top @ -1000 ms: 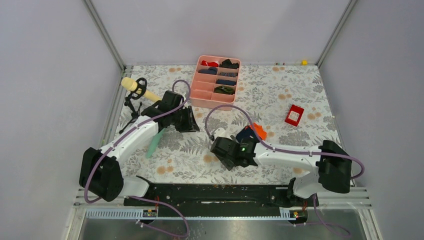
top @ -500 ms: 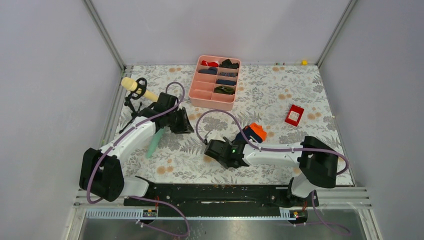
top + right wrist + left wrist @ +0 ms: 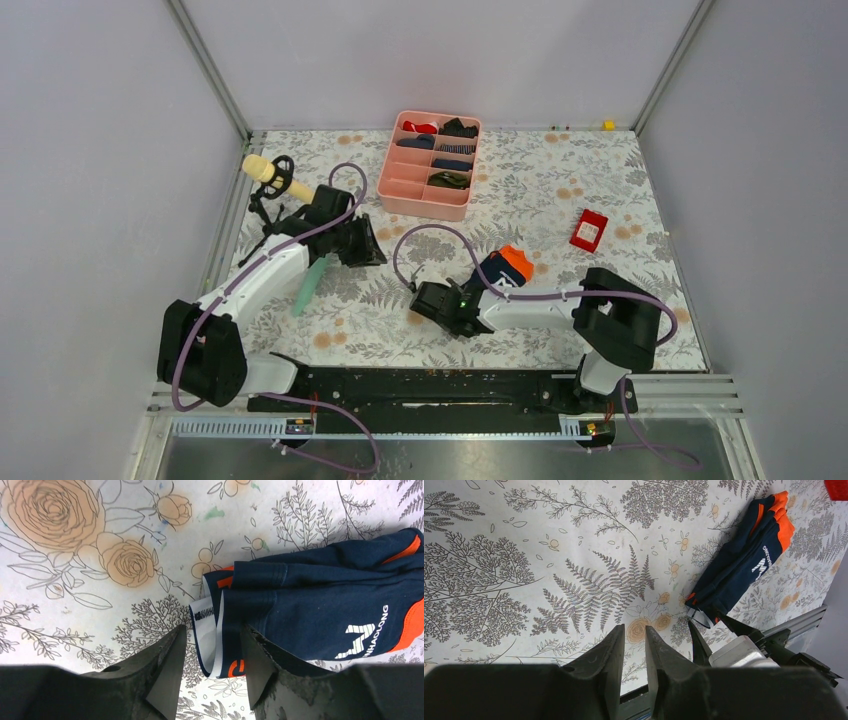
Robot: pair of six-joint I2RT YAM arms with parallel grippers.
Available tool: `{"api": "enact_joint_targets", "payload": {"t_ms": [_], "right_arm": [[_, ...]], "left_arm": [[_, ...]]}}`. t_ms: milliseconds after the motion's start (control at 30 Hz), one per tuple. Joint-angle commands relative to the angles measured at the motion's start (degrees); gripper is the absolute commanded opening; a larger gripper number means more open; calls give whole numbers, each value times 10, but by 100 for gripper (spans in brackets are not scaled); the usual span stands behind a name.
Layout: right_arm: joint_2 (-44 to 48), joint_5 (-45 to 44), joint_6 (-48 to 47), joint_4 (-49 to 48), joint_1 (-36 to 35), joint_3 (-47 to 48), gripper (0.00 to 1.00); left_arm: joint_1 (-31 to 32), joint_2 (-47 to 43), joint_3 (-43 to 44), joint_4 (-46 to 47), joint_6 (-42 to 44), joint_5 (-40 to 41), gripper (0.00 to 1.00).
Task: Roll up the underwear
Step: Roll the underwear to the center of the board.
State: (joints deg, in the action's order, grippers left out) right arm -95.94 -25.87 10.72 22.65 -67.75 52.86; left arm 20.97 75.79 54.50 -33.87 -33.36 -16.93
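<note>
The underwear (image 3: 503, 267), navy with an orange waistband edge, lies folded into a narrow band on the flowered table, right of centre. In the right wrist view its white-and-navy end (image 3: 215, 630) lies between my open right gripper's (image 3: 214, 629) fingers, and the rest of the cloth (image 3: 320, 610) stretches off to the right. That gripper (image 3: 466, 291) is low at the cloth's near-left end. My left gripper (image 3: 375, 250) is slightly open and empty, hovering left of the cloth. Its view (image 3: 635, 627) shows the underwear (image 3: 744, 565) and the right gripper's fingers (image 3: 696, 642).
A pink tray (image 3: 425, 209) with small rolled garments stands at the back centre. A red box (image 3: 588, 230) lies at the right. A beige-headed tool on a black stand (image 3: 270, 176) and a green strip (image 3: 308, 285) are at the left beside the left arm.
My right gripper has come down towards the table, uncovering more of the underwear. My left gripper has drawn back slightly to the left.
</note>
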Motion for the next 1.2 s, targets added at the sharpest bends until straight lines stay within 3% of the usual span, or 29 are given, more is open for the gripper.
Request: {"api": "enact_joint_targets", "payload": {"t_ms": [0, 100, 400, 800, 1067, 1167], "right_arm": [[-33, 17, 2, -22, 4, -5, 50], [-43, 24, 4, -34, 4, -9, 42], [-39, 24, 1, -41, 5, -10, 0], [63, 121, 26, -18, 5, 0, 0], [100, 135, 41, -8, 8, -6, 0], [113, 126, 43, -3, 8, -3, 16]], "left_arm": [[-4, -16, -6, 16, -7, -5, 22], [-4, -18, -7, 16, -7, -6, 22], [-4, -19, -11, 20, -8, -14, 22], [-5, -29, -33, 38, -7, -54, 22], [18, -37, -115, 129, -36, -138, 25], [24, -35, -119, 138, -45, -134, 26]]}}
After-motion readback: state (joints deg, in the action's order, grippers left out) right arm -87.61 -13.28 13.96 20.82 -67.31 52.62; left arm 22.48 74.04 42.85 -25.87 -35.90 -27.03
